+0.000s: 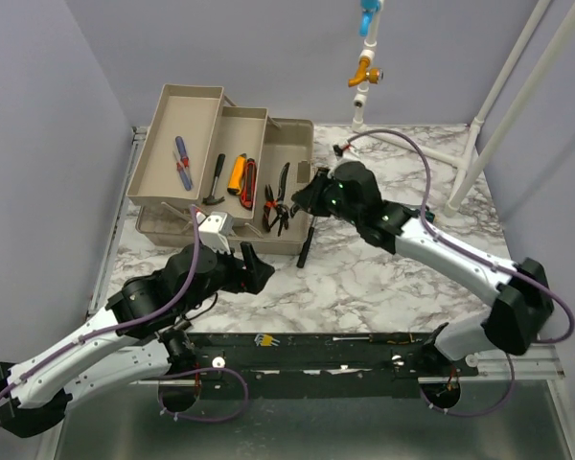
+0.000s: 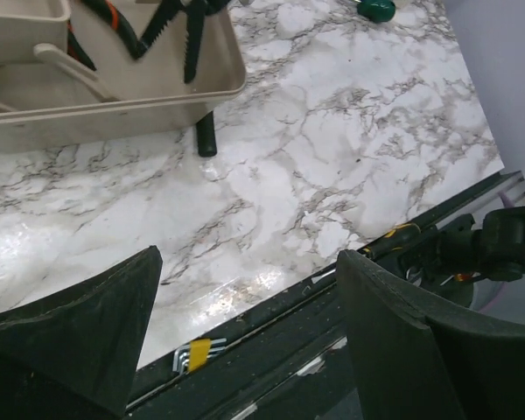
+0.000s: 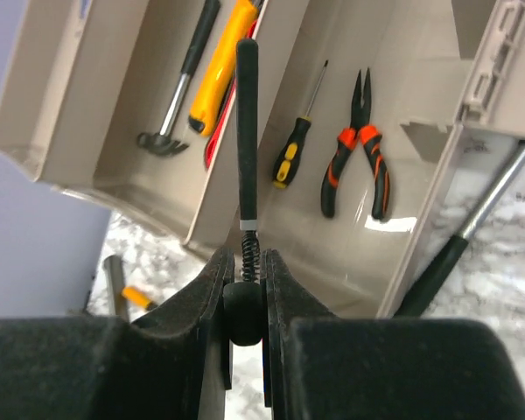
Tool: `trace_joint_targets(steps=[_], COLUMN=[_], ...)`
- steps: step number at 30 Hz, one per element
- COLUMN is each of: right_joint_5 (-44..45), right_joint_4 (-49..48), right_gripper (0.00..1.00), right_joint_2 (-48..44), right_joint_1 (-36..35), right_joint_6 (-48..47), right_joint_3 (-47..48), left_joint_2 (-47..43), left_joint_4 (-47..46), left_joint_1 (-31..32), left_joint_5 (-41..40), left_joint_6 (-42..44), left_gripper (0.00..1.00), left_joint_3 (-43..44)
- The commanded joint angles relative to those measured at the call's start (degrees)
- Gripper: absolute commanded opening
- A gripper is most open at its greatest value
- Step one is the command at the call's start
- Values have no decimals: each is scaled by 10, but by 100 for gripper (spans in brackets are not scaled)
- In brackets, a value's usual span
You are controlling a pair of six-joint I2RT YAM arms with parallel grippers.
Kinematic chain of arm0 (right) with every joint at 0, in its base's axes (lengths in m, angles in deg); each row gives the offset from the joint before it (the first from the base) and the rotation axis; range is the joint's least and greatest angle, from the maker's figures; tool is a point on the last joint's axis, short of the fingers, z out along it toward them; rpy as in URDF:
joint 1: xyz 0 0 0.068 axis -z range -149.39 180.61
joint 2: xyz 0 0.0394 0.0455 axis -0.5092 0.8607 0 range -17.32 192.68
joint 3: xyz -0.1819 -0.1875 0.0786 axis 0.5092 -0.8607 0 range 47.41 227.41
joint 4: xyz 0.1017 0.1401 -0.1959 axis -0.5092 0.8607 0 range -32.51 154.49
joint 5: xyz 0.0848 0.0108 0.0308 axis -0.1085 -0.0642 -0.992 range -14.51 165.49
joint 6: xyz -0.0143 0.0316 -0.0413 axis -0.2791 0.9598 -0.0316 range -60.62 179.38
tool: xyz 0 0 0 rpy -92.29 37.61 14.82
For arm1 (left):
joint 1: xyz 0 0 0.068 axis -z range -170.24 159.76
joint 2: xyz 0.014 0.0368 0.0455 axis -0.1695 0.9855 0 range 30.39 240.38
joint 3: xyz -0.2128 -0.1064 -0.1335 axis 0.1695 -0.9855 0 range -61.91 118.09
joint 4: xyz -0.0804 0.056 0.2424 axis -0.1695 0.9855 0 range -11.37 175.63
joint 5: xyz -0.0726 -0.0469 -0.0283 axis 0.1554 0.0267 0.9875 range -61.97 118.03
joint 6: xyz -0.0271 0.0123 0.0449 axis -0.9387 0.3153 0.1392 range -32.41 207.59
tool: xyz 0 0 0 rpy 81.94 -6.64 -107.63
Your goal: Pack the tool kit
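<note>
Right hand (image 3: 243, 280) was pressed together on the end of a slender black rod tool (image 3: 247, 131), pinching it just below a small spring, with the shaft pointing out over the open tool box (image 1: 289, 144). That beige box sat at the far left corner of the marble tabletop (image 1: 393, 278), its trays fanned open. In the trays lay a hammer (image 3: 179, 96), an orange knife (image 3: 220, 66), a yellow-and-black screwdriver (image 3: 293, 153) and orange-handled pliers (image 3: 354, 157); a blue tool (image 1: 182, 163) rested in the leftmost tray. A black-handled tool (image 1: 307, 247) lay on the tabletop, just beside the box's near right corner.

Left hand (image 2: 245, 289) was spread wide and held nothing, hovering above bare marble near the tabletop's near edge, apart from the box. A set of hex keys (image 2: 192, 354) lay on the dark rail along that near edge.
</note>
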Motion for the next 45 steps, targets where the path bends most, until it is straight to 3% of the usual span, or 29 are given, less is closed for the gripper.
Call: trace_joint_targets(steps=[1, 6, 12, 15, 16, 18, 19, 21, 23, 38, 45], right_joint_5=[-1, -77, -310, -347, -342, -333, -327, -305, -278, -42, 93], right_joint_4=[40, 18, -121, -108, -87, -64, -56, -34, -15, 100, 148], right_gripper=[1, 1, 1, 2, 6, 40, 48, 60, 65, 73, 70], right_joint_2=[115, 230, 339, 398, 416, 437, 442, 441, 427, 205, 139], right_joint_1=[21, 57, 111, 119, 119, 120, 119, 119, 120, 170, 188], right_joint_6=[-48, -34, 16, 22, 14, 8, 5, -1, -10, -110, -120], right_joint_3=[102, 179, 209, 265, 292, 324, 332, 342, 340, 240, 162], left_joint_2=[-30, -32, -2, 9, 11, 14, 16, 20, 27, 152, 246], left_joint_4=[72, 82, 56, 37, 31, 18, 10, -8, -30, -178, -205], left_joint_1=[-4, -6, -6, -6, -6, -6, -6, -5, -6, -15, -88], left_joint_5=[-39, -30, -7, -5, -7, -8, -7, 1, 6, -7, 11], left_joint_6=[7, 17, 31, 34, 34, 33, 33, 35, 36, 59, 50], left_gripper=[83, 83, 82, 82, 82, 82, 82, 82, 82, 81, 81], left_joint_3=[-8, -21, -36, -49, -52, -62, -68, -82, -94, -131, -107])
